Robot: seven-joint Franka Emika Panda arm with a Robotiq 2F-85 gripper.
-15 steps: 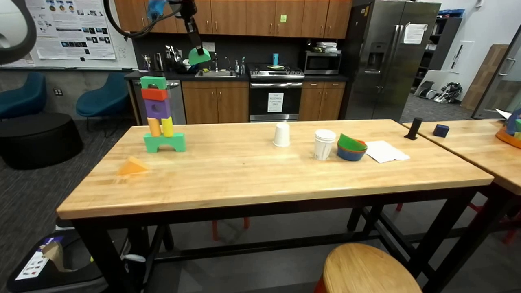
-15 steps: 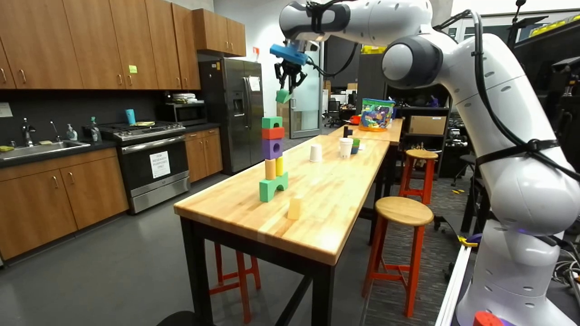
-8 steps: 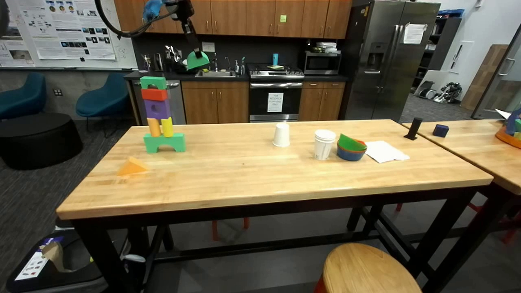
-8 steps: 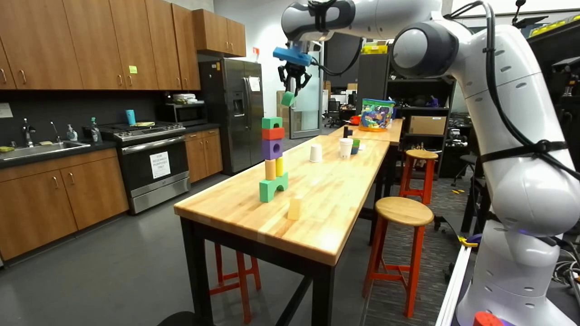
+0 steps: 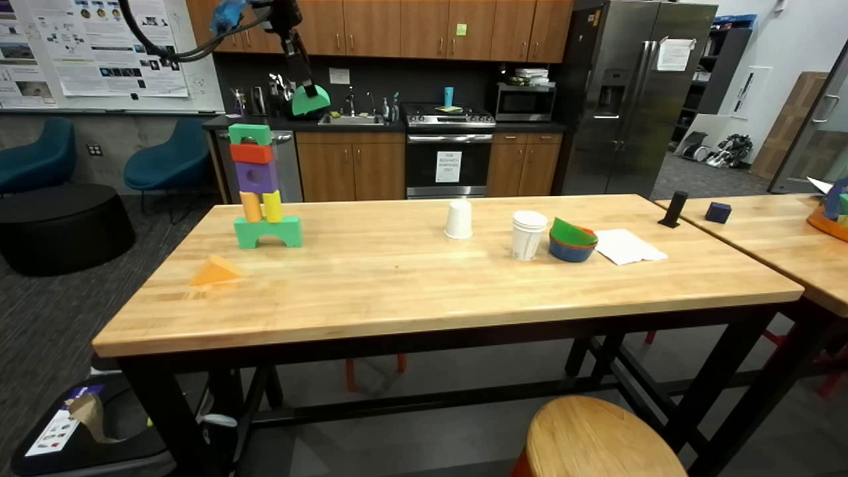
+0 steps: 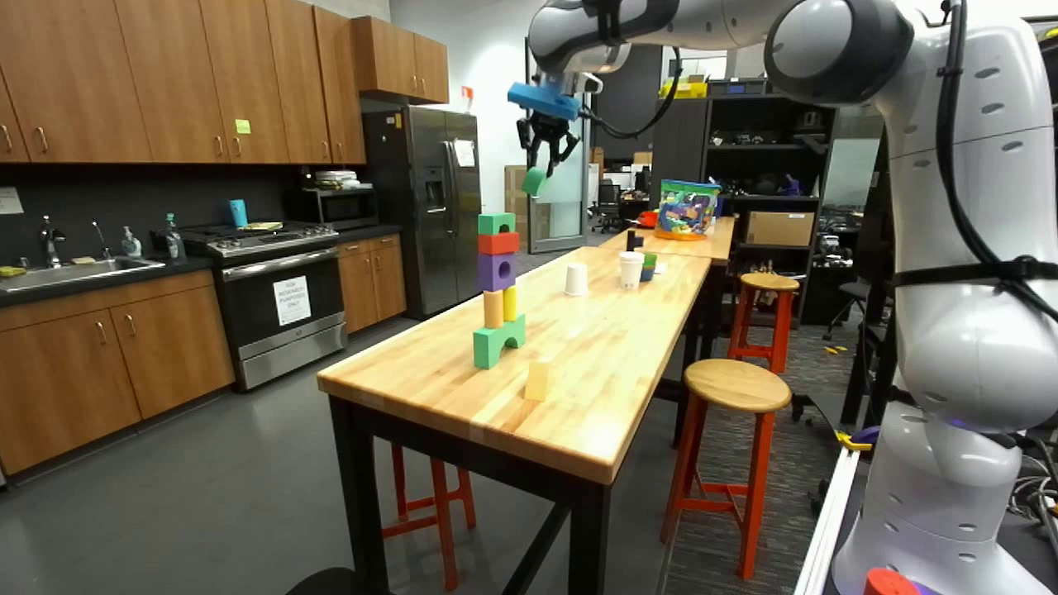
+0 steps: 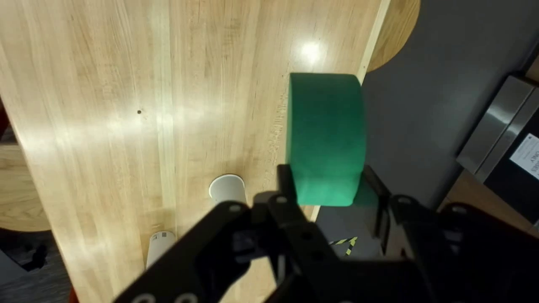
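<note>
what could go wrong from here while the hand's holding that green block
The green block hangs tilted in the hand, so it might slip or land unevenly. Much of the tower stands on two slim pillars, so a bump could topple it. In the wrist view the green block overlaps the edge of the table, so a drop might end on the floor.
</note>
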